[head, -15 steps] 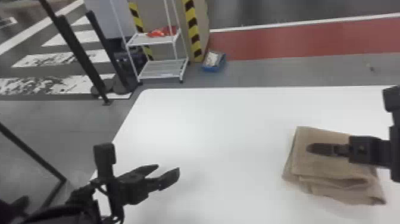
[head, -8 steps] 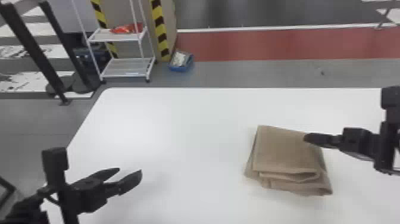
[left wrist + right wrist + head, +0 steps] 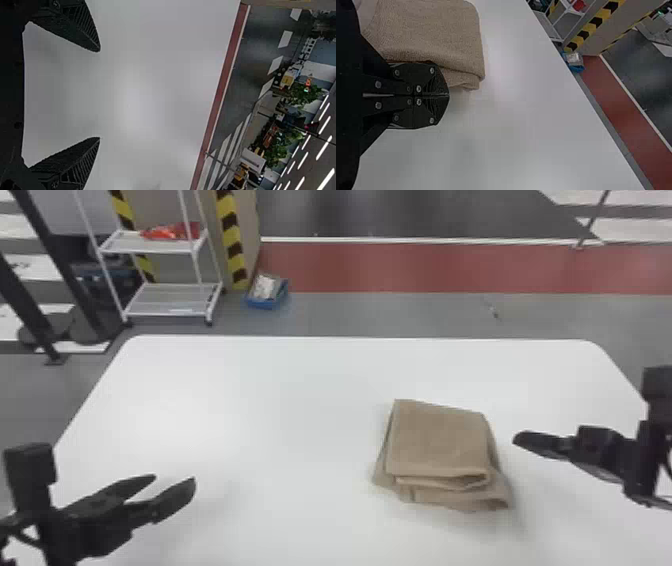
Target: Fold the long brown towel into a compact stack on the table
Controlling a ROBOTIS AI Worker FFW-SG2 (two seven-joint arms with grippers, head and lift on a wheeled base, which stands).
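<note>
The brown towel [image 3: 440, 440] lies folded in a layered, roughly square stack on the white table [image 3: 280, 400], right of the middle. My right gripper [image 3: 517, 438] is just to the right of the stack, apart from it. In the right wrist view the right gripper [image 3: 449, 95] has its two fingers pressed together with nothing between them, beside the towel [image 3: 435, 31]. My left gripper [image 3: 175, 479] stands at the table's left side, well away from the towel; in the left wrist view the left gripper [image 3: 100, 95] has its fingers wide apart over bare tabletop.
Beyond the table's far edge stand a white shelf rack [image 3: 160, 247] with a red item on it and a blue bin [image 3: 267, 292] on the floor. Black posts [image 3: 55, 265] rise past the table's left side.
My right gripper has moved off the towel's top to its right side. The head view has turned rightward, shifting the table and towel leftward in it; the towel's fold looks unchanged.
</note>
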